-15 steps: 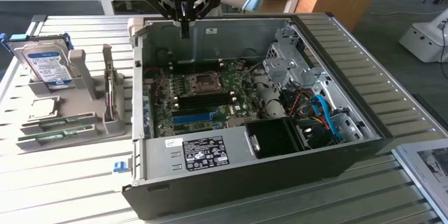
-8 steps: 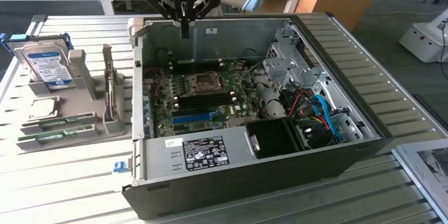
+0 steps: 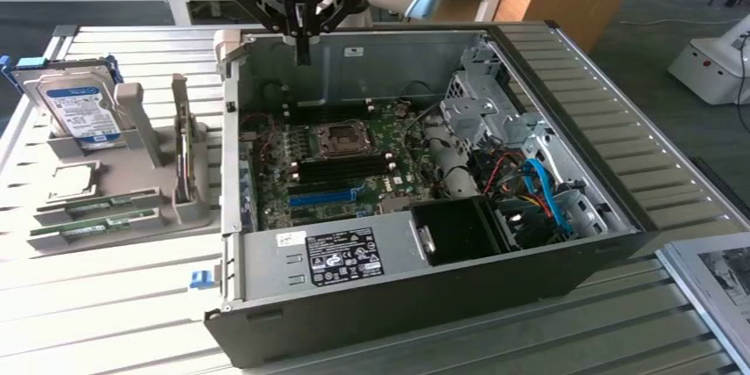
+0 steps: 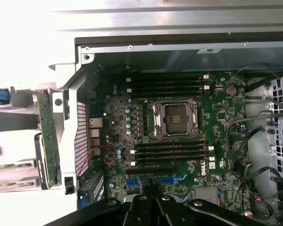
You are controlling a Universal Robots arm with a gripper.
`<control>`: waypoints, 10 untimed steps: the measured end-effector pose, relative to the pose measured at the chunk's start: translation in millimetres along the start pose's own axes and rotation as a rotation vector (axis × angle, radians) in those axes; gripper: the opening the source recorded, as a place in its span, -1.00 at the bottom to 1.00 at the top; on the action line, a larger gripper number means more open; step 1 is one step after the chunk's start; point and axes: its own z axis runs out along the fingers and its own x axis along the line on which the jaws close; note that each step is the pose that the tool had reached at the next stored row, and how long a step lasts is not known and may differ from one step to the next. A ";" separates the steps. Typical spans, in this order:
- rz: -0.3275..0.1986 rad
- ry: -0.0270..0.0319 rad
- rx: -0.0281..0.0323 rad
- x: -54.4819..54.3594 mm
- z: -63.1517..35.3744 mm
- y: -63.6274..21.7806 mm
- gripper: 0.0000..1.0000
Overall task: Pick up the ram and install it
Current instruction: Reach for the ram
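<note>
end effector (image 3: pixel 304 52), fingers pressed together, hangs above the open computer case (image 3: pixel 528 287), well apart from the ram (image 3: pixel 100 206).

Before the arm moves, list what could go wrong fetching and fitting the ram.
1. The case wall stands between the gripper and the ram; a low sweep could clip it.
2. The hard drive stands upright near the ram; a sloppy descent might knock it.
3. The memory slots flank the bare CPU socket; a misaligned stick may strike it.
</note>
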 end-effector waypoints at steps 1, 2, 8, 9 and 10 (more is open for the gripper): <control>0.000 0.0000 -0.0001 1.4 0.0 -0.1 -0.80; 0.000 0.0000 0.0000 2.8 -0.1 -0.2 -0.80; 0.000 -0.0001 0.0000 13.0 -0.3 -1.0 -0.80; 0.000 0.0000 0.0000 14.8 -0.3 -1.1 -0.80; 0.000 -0.0001 -0.0001 16.7 -0.3 -1.3 -0.80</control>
